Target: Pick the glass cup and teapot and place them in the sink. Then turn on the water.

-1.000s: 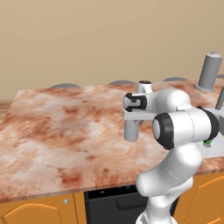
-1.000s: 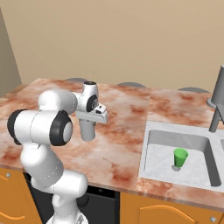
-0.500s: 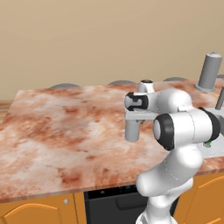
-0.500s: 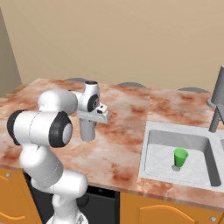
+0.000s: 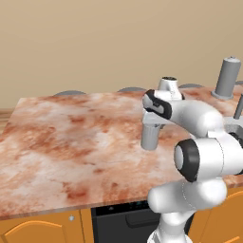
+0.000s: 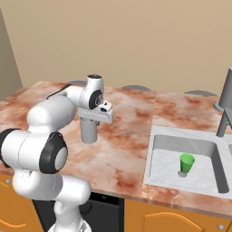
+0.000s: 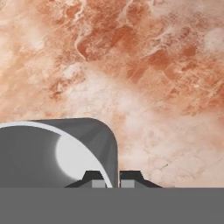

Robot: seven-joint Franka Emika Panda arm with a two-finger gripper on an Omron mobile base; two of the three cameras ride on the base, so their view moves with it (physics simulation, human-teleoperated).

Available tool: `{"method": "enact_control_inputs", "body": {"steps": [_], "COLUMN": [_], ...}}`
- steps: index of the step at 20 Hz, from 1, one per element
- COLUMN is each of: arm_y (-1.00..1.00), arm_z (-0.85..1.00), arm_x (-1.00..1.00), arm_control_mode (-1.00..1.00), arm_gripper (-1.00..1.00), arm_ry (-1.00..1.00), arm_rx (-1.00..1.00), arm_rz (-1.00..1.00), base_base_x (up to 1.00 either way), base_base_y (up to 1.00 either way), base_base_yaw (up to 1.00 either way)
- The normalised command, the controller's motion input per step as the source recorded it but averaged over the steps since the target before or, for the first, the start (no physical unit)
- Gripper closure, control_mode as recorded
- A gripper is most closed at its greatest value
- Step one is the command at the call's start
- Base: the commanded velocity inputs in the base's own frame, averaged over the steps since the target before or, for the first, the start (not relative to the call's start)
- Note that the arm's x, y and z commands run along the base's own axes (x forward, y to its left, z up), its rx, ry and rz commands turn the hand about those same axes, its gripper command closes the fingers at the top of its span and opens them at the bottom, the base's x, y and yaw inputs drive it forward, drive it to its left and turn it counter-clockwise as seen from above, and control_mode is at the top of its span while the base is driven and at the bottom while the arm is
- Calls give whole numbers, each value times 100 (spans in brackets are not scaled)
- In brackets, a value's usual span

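Grey glass cup (image 6: 89, 130) | fingers (image 7: 99, 180) pinch its rim; upright above marble counter (image 6: 127, 149); no writing legible

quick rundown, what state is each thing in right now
gripper: shut on the glass cup's rim
glass cup: upright, gripped at the rim, over the counter
green cup: upright in the sink basin
sink: no water showing
tap: no water running

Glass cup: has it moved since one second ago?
Yes, slightly: in the left base view the glass cup has shifted right, toward the tap.
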Motion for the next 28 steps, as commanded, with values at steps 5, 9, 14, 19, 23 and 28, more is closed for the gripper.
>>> {"method": "enact_control_inputs", "body": {"steps": [5,9,14,19,23,28], "arm_y": [0,0,0,0,0,6], "arm_z": [58,55,50,40,31,0], "arm_x": [-67,-70,-68,-63,-53,-3], "arm_control_mode": [-100,-100,-100,-100,-100,-100], "arm_gripper": [100,100,100,100,100,100], "arm_ry": [0,-2,-11,-10,-9,0], "arm_rx": [3,3,1,0,0,0], "arm_rz": [3,2,3,3,2,0], "base_base_x": [0,0,0,0,0,0], "base_base_y": [0,0,0,0,0,0], "base_base_yaw": [0,0,0,0,0,0]}}
